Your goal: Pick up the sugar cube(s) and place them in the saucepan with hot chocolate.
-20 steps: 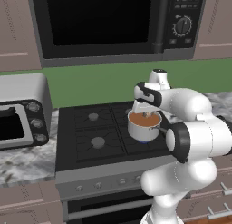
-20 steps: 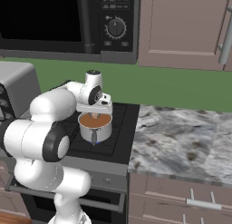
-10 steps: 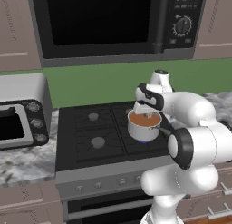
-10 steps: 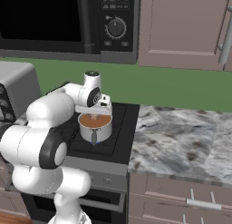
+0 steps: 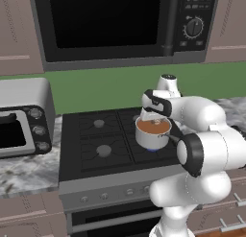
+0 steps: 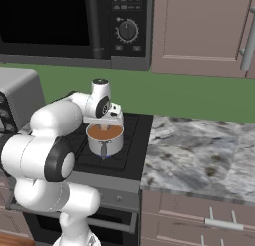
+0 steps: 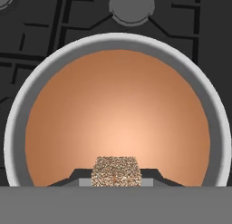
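Hovering over the pan (image 7: 18, 128), gripper (image 7: 117, 180) pinching a sugar cube (image 7: 116, 171); next it just needs to let go.

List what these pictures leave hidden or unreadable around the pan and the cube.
- Pincer fingertips, hand view: only partly in view, on both sides of the sugar cube above the grey band.
- Sugar cube, base views: a few pale pixels above the saucepan, too small to judge.
- Saucepan handle, left base view: mostly behind the arm.
- Microwave labels: too small to read.
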Available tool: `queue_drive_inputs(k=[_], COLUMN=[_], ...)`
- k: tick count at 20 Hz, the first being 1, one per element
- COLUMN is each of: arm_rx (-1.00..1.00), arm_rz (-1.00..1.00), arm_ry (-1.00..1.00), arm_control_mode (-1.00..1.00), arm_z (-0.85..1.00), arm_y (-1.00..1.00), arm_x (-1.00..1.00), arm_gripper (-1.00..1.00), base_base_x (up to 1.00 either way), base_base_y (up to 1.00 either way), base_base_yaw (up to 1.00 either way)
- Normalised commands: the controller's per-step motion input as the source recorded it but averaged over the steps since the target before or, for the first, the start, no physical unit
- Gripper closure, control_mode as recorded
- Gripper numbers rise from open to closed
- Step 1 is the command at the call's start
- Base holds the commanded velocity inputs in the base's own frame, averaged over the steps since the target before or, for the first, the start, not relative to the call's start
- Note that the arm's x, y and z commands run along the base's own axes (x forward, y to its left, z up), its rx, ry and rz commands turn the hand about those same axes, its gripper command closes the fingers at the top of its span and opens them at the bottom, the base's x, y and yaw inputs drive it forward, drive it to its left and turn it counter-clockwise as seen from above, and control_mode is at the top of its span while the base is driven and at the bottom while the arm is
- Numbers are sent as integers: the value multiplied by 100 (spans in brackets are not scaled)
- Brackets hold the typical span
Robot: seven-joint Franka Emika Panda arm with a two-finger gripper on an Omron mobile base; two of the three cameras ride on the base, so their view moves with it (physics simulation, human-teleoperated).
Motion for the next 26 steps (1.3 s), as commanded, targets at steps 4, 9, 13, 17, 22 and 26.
queue_drive_inputs(k=[4,9,13,17,22,26], arm_rx=[0,0,0,0,0,1], arm_rz=[0,-1,0,0,0,0], arm_ry=[0,0,0,0,-2,-8], arm_control_mode=[-100,-100,-100,-100,-100,-100], arm_z=[0,0,0,0,0,5], arm_y=[0,10,6,0,0,-1], arm_x=[7,0,0,0,0,-13], arm_gripper=[100,100,-100,-100,-100,-100], base_base_x=[0,0,0,0,0,0], base_base_y=[0,0,0,0,0,0], base_base_yaw=[0,0,0,0,0,0])
